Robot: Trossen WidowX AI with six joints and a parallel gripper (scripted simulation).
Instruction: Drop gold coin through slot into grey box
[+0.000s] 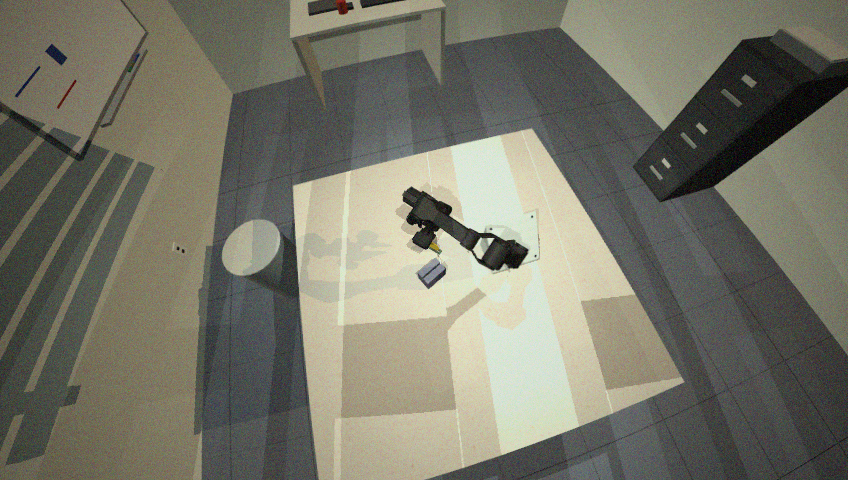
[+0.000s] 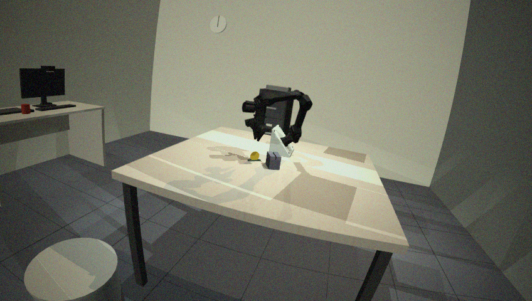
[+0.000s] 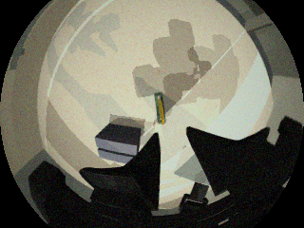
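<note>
Arm poised above the coin, nothing picked up yet

From where I stand the gripper (image 3: pixel 173 152) hangs over the table (image 2: pixel 209 194) with its jaws part-way apart and nothing between them, so I'd call this the approach step. The gold coin (image 2: pixel 254 155) stands on edge in its dark-green holder (image 2: pixel 253 160), just beside the grey slotted box (image 2: pixel 273 160) and apart from the fingers. Seen through the wrist view it is a thin yellow sliver, edge-on (a narrow target). Next, I reckon, the gripper must drop straight down with its jaws straddling the coin's flat faces, then pinch without tipping it.
</note>
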